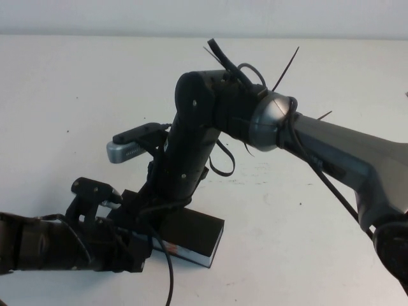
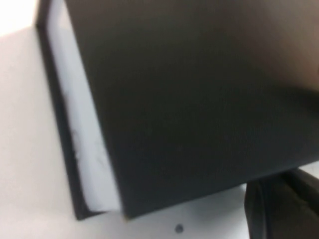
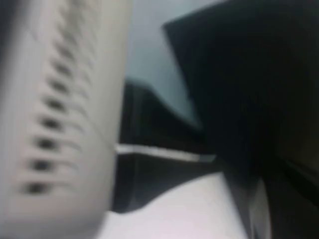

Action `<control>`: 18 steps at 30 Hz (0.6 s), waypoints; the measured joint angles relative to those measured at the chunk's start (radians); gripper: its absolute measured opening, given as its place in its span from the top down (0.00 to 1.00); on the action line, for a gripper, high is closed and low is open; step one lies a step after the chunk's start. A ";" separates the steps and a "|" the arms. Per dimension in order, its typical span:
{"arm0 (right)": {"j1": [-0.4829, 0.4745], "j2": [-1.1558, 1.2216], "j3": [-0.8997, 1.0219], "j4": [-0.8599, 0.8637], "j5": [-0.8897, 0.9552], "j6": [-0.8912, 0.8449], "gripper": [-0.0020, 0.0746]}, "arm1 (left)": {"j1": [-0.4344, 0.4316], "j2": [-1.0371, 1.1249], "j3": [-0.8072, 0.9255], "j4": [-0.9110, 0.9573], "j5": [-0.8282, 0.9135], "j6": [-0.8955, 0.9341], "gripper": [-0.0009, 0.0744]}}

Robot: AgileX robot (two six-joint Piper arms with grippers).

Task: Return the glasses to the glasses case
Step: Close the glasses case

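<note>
The glasses case (image 1: pixel 194 237) lay closed on the white surface (image 1: pixel 76 89) near its front edge, with both arms meeting over its left end. The right hand (image 1: pixel 143 217), fingers pressed together, reached down onto the case there, while the left hand (image 1: pixel 111 239) sat just beside it, its fingers also pressed together.

It looks like a robot lab: a plain white worktop (image 1: pixel 83 83) under two robot arms, with cable ties (image 1: pixel 287 64) on one.
</note>
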 joint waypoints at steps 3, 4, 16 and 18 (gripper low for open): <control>0.003 0.000 0.032 0.000 0.002 0.002 0.99 | 0.000 -0.026 0.005 0.003 -0.018 -0.003 0.99; 0.003 0.000 0.039 0.000 0.002 0.002 0.99 | 0.000 -0.036 0.009 0.008 -0.021 -0.011 0.99; 0.005 -0.006 0.046 -0.048 0.002 0.004 0.99 | 0.000 -0.096 0.077 0.019 -0.025 -0.032 0.99; 0.005 -0.012 0.046 -0.076 0.002 0.004 0.99 | 0.000 -0.136 0.092 0.019 -0.025 -0.034 0.99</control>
